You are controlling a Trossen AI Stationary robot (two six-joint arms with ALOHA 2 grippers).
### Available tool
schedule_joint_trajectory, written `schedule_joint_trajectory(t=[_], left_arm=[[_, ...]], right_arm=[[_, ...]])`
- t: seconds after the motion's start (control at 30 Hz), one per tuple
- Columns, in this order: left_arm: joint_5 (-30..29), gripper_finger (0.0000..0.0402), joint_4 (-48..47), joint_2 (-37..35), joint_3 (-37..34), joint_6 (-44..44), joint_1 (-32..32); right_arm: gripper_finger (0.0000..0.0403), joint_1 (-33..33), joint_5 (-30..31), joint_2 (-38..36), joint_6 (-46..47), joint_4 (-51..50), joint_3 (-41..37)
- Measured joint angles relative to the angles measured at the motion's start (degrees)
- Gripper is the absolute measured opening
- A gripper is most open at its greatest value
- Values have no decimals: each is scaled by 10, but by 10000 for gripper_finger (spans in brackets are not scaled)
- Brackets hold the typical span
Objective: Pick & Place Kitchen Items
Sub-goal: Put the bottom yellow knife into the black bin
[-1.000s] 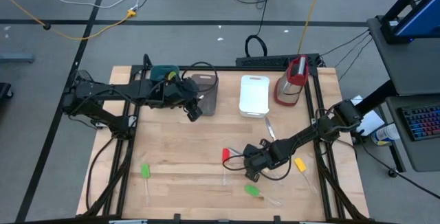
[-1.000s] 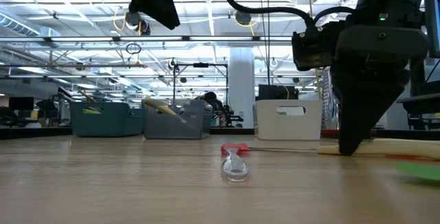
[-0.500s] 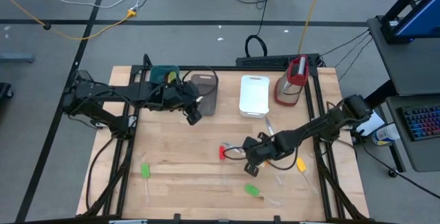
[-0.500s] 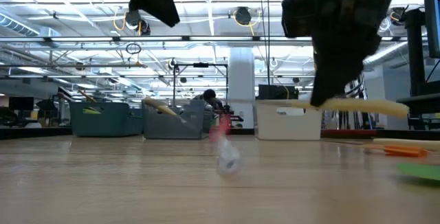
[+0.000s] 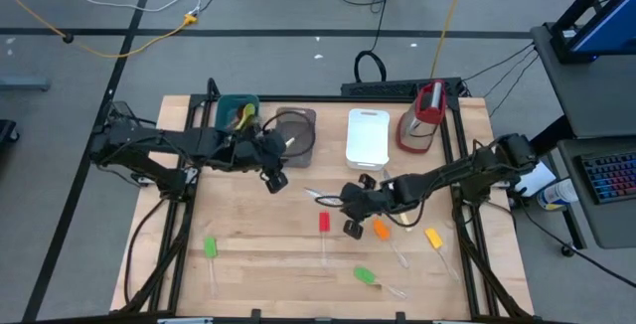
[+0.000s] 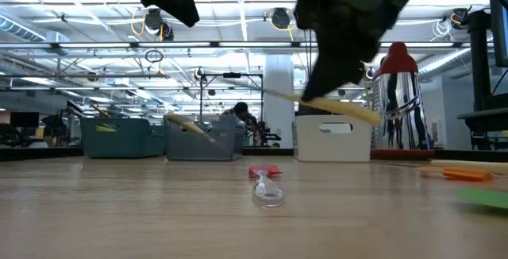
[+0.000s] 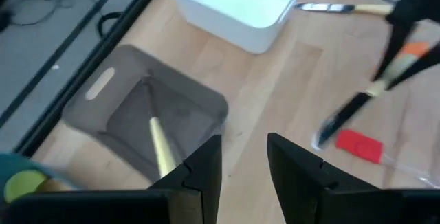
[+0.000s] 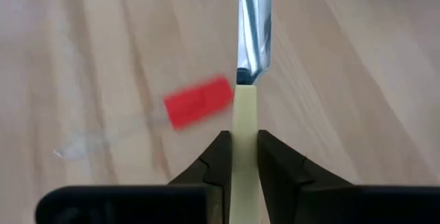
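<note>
A knife (image 8: pixel 247 80) is held up over the middle of the tabletop (image 5: pixel 258 254), clamped by its pale handle in the right pincer (image 8: pixel 239 157). It likely must be carried next to a tub (image 5: pixel 295 132). The left pincer (image 7: pixel 242 165) hangs apart near that tub. A big bright hall is seen behind.

Two black jointed arms, left arm (image 5: pixel 159 145) and right arm (image 5: pixel 447 175), are slim and tubular with black cables looped alongside. Each ends in blocky dark fingers (image 7: pixel 206 172) with flat, angular, matte inner faces.
</note>
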Motion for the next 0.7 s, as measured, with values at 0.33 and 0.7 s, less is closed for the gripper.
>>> schedule_joint_trajectory(t=[0.33,0.7], left_arm=[[-137,122,-70,-54,-24,-87,-111],[-167,122,128,-202,-239,-47,-183]], right_arm=[[42,-24,-1,-23,-71,67,0],[43,-53,-19,-42,-149,151,1]])
